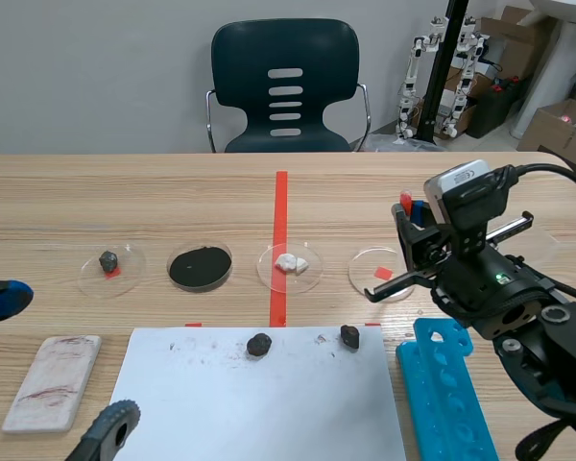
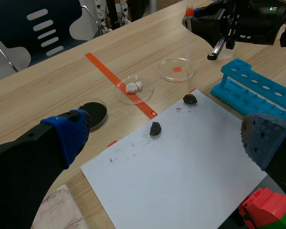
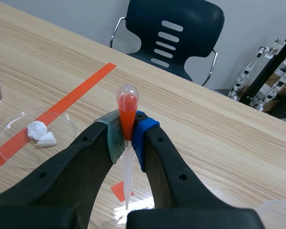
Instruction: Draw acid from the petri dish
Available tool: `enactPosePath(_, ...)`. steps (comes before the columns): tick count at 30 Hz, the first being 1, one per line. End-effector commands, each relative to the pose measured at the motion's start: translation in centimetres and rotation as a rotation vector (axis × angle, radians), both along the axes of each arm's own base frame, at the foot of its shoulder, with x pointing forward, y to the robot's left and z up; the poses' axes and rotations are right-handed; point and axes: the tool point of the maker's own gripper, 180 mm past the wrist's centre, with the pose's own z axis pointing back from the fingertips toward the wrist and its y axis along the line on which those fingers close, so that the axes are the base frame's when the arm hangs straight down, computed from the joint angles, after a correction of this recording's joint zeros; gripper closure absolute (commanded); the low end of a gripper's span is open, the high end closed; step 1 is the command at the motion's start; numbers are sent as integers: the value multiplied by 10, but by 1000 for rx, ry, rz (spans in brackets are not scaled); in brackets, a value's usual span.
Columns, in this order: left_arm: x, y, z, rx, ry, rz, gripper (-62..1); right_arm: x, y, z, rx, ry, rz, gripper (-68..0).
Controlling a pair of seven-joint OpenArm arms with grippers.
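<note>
The right gripper (image 3: 127,138) pinches between its 2 fingers (image 3: 167,162) a clear plastic pipette with a red bulb (image 3: 127,167), tip down over the shallow clear petri dish (image 1: 360,274), while the left gripper (image 2: 164,140) gapes empty; a crooked descent could, I think, shove the light dish or miss the liquid.

Four dishes in a row across the table (image 1: 173,192), left to right: stone dish (image 1: 130,274), powder dish (image 1: 230,266), lump dish (image 1: 269,274), end dish (image 1: 365,274). The pipette (image 3: 127,102), in the right gripper (image 3: 127,136), hangs over the end dish. Nearer the robot, left to right: slab (image 1: 53,380), paper sheet (image 1: 259,403) carrying two stones (image 1: 259,345) (image 1: 349,335), tube rack (image 1: 456,389).
</note>
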Motion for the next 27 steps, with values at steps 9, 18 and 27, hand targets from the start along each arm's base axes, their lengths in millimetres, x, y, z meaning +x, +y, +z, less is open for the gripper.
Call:
enactPosePath(9,3,-1,8,-17,-27,0,-623,13,-8,11,1,-45,-10,-10)
enactPosePath(18,3,-1,8,-17,-27,0,-623,11,-11,5,3,-43,-11,-10)
enactPosePath(27,3,-1,8,-17,-27,0,-623,11,-11,4,3,-42,-11,-10)
